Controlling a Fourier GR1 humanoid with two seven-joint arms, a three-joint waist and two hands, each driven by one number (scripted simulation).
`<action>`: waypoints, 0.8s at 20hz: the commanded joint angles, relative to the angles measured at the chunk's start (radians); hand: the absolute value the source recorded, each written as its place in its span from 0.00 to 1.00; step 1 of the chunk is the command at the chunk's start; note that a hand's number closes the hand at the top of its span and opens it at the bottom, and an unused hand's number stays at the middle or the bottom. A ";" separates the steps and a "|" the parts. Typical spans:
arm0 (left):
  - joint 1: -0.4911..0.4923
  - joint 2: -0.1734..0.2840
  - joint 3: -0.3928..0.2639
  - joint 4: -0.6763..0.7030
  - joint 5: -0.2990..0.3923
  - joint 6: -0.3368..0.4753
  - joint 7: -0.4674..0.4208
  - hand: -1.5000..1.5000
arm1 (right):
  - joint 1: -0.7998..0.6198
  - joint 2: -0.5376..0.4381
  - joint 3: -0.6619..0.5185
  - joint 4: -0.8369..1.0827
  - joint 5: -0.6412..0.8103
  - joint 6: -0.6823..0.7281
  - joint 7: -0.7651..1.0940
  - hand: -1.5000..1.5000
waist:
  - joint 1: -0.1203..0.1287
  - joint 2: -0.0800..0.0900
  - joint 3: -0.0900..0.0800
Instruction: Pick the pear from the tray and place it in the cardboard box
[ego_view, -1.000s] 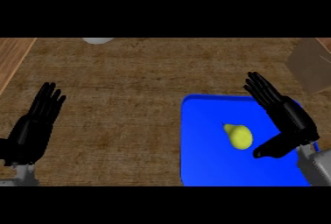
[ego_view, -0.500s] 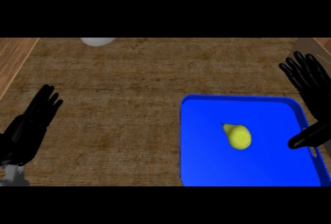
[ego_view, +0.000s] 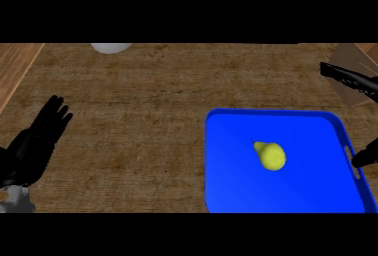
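Note:
A yellow pear lies near the middle of the blue tray at the lower right of the counter. A corner of the cardboard box shows at the right edge, beyond the tray's far side. My right hand is open, mostly out of view at the right edge: its straight fingers reach in over the box, and its thumb shows beside the tray's right rim. It is apart from the pear. My left hand rests open at the lower left, fingers up, far from the tray.
A pale round object sits at the counter's far edge, upper left. A wooden strip borders the brown counter on the left.
My right hand has swung right and away, from over the tray's right side to the view's edge. My left hand has stayed about where it was at the lower left. The pear has not moved.

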 joint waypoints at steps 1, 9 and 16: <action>-0.013 -0.008 -0.001 0.004 -0.003 0.000 0.004 0.50 | -0.060 -0.050 0.090 -0.042 0.195 0.018 -0.016 0.00 | 0.003 0.001 -0.001; 0.017 0.023 0.057 -0.029 0.016 -0.037 0.026 0.50 | -0.091 -0.013 0.178 -0.115 0.327 0.108 0.164 0.00 | -0.010 -0.004 -0.001; 0.044 -0.041 0.034 -0.069 -0.033 -0.009 0.044 0.50 | -0.096 0.073 0.151 -0.045 0.421 0.205 0.205 0.00 | -0.010 -0.002 0.000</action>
